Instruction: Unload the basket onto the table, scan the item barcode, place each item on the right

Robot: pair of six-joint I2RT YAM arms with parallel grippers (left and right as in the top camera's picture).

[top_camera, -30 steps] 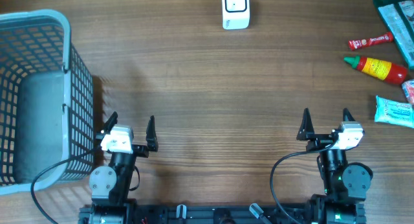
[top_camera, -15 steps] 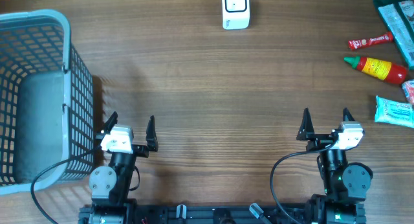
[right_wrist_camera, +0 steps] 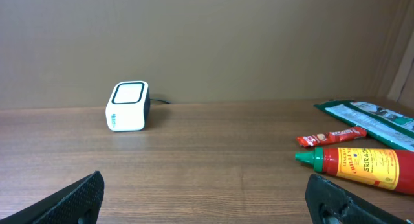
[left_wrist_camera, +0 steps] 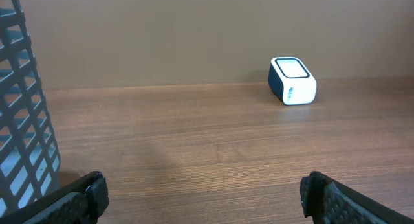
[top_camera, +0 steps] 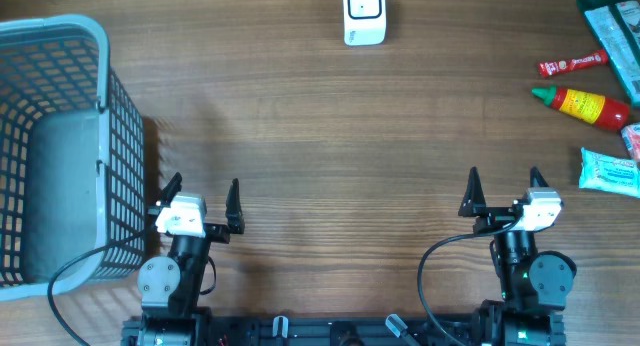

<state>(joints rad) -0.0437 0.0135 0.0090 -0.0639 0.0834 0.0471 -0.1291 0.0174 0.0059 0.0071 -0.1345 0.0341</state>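
Far to the left a grey-blue mesh basket [top_camera: 55,28] stands on the wooden table [top_camera: 300,136], its near corner beside the left arm. Just right of it, at the near edge, the left gripper [top_camera: 203,186] points away across the table with its two black fingers spread wide and nothing between them, only bare wood. Its wrist camera catches the basket's mesh wall at the left border. Further along, at the far edge of the table and roughly between the two arms, sits the scanner [top_camera: 364,14], a small white box with dark sides and its window facing up, well apart from both grippers. The right gripper [top_camera: 504,178] mirrors the left one at the near edge, its fingers just as wide apart and holding nothing. The items lie beyond it, off to the right and out of its grasp. A thin red sachet [top_camera: 573,63] lies farthest back of the small ones. Just nearer is a red sauce bottle [top_camera: 590,106] on its side, with its green cap pointing left. A long green packet [top_camera: 612,31] runs along the far right corner, partly cut off by the edge of the view. A pale blue packet [top_camera: 610,171] lies closest to the right arm, near the right edge. Between the bottle and that packet a sliver of something red and white shows at the border, too little to identify. Any barcode on these is too small to make out.
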